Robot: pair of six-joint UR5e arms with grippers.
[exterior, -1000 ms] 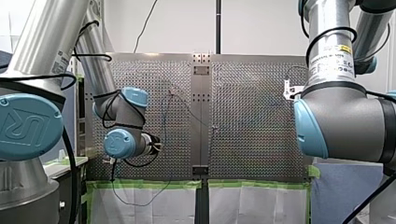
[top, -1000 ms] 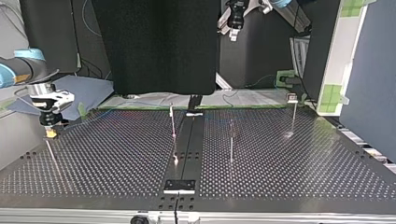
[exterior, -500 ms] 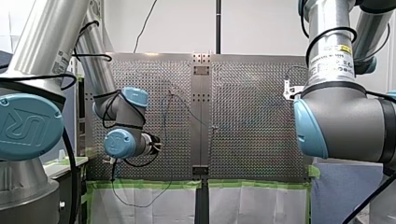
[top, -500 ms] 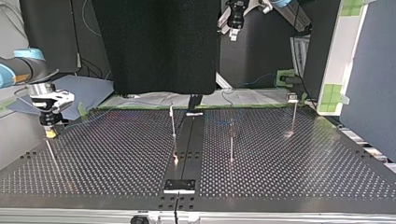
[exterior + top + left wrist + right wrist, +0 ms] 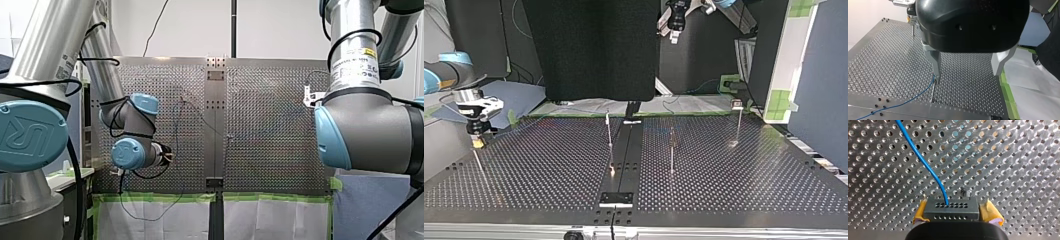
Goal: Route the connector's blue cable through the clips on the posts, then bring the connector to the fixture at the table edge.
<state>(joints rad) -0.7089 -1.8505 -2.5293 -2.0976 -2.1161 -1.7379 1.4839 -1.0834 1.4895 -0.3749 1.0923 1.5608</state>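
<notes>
Connector (image 5: pixel 951 210): dark block with rows of holes, clamped between the yellow pads (image 5: pixel 991 211) of my right hand (image 5: pixel 956 207). It sits at the top view's left, just above a thin post (image 5: pixel 479 166), mid-depth on the surface (image 5: pixel 549 186).

Blue cable (image 5: pixel 923 161): leaves the connector's face and runs off over the perforations. In the left wrist view it meets the top of another post (image 5: pixel 933 89).

My left hand (image 5: pixel 968 74): spread wide, holding nothing. One metal finger (image 5: pixel 935 60) stands just beside that post's top; contact not discernible.

Change: none visible over the last second; both arms and the cable lie as before. Judged a pause, with the connector not yet brought to the fixture, which cannot be identified.
</notes>
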